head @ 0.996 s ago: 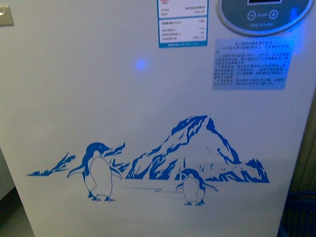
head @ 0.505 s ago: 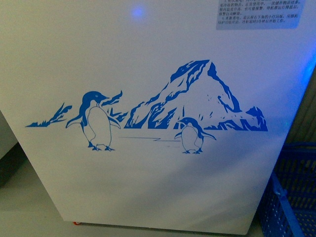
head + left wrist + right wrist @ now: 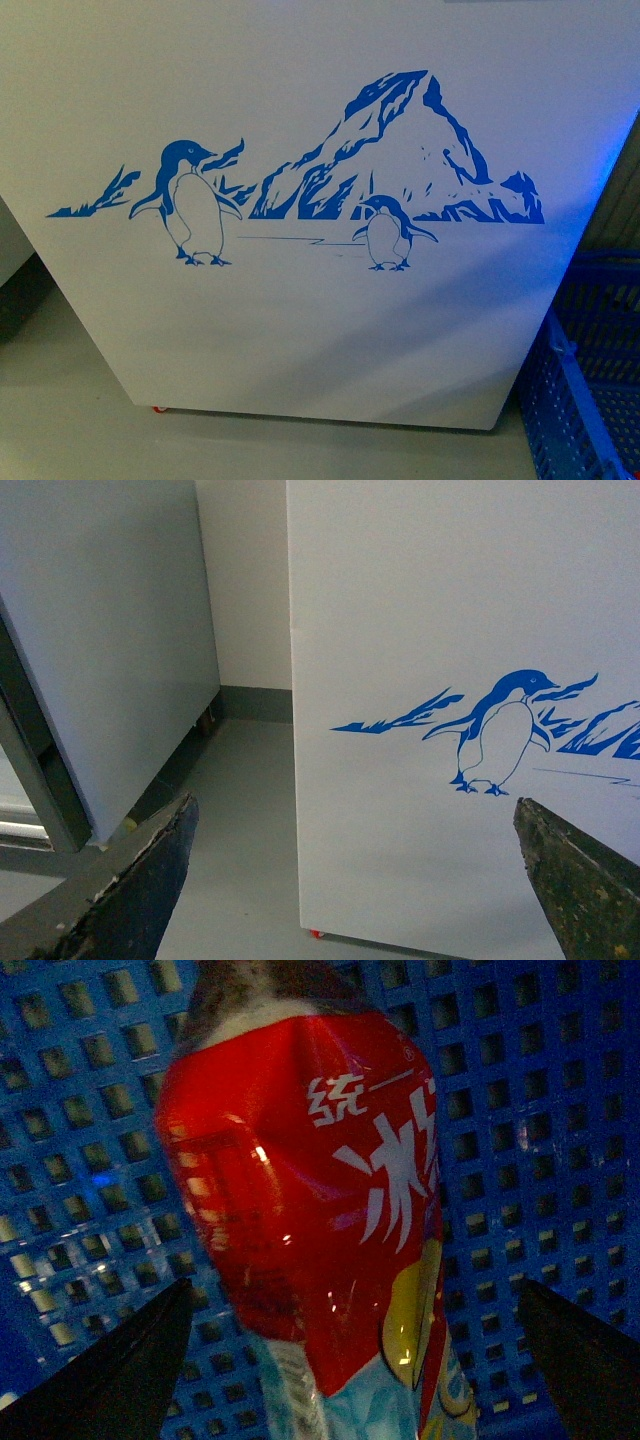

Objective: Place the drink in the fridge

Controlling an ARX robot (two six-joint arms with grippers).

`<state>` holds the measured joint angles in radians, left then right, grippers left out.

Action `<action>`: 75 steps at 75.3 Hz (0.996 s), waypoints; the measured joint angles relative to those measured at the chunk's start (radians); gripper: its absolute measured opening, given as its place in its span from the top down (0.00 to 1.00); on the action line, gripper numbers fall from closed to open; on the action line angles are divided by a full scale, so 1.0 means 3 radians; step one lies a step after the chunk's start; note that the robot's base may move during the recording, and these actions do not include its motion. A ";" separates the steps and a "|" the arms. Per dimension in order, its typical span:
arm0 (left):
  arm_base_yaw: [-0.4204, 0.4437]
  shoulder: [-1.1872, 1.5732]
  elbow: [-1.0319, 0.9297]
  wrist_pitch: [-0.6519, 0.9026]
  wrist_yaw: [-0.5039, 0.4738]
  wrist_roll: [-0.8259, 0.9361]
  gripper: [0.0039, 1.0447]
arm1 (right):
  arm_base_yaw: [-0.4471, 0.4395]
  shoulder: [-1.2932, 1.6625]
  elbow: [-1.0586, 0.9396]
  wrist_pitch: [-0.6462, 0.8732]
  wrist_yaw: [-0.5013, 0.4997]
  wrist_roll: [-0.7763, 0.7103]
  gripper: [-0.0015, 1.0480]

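The fridge (image 3: 300,330) fills the front view as a white wall with a blue penguin-and-mountain decal (image 3: 400,150); its lid and baskets are out of view. Its corner also shows in the left wrist view (image 3: 420,600). The drink (image 3: 300,1200), a bottle with a crinkled red label, lies in a blue crate in the right wrist view; its cap is out of frame. My right gripper (image 3: 355,1300) is open, one finger on each side of the bottle, apart from it. My left gripper (image 3: 355,815) is open and empty, facing the fridge's lower corner. Neither gripper shows in the front view.
A blue lattice crate (image 3: 590,380) stands on the floor right of the fridge; its mesh (image 3: 540,1110) lies behind the bottle. A plain grey-white cabinet (image 3: 110,650) stands left of the fridge across a narrow strip of grey floor (image 3: 240,860).
The front view has swung downward. The label stickers and control panel have left the top. The fridge's bottom edge, the floor and the blue crate have come into view.
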<state>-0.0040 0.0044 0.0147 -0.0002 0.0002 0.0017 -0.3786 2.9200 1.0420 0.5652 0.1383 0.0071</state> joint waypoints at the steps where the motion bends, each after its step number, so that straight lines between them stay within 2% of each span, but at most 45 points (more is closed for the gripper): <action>1: 0.0000 0.0000 0.0000 0.0000 0.0000 0.0000 0.08 | 0.0008 0.0029 0.0031 -0.0020 -0.0003 -0.0004 0.07; 17: 0.0000 0.0000 0.0000 0.0000 0.0000 0.0000 0.08 | 0.0071 0.0189 0.0268 -0.0220 0.0001 -0.0047 0.08; 37: 0.0000 0.0000 0.0000 0.0000 -0.0001 0.0000 0.08 | 0.0134 0.0189 0.0342 -0.0298 -0.0065 -0.0065 0.41; 41: 0.0000 0.0000 0.0000 0.0000 0.0000 0.0000 0.08 | 0.0153 0.0134 0.0313 -0.0301 -0.0075 -0.0004 0.53; 49: 0.0000 0.0000 0.0000 0.0000 -0.0001 0.0000 0.08 | 0.0145 0.0029 0.0220 -0.0249 -0.0083 0.0020 0.62; 66: 0.0000 0.0000 0.0000 0.0000 0.0000 0.0000 0.08 | -0.0033 -0.0885 -0.0444 0.0116 -0.0226 -0.0081 0.65; 75: 0.0000 0.0000 0.0000 0.0000 0.0000 0.0000 0.08 | -0.0046 -0.1593 -0.0833 0.0122 -0.0340 -0.0088 0.65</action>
<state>-0.0040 0.0044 0.0147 -0.0002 0.0002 0.0017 -0.3923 2.4420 0.7921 0.6018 0.0364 -0.0193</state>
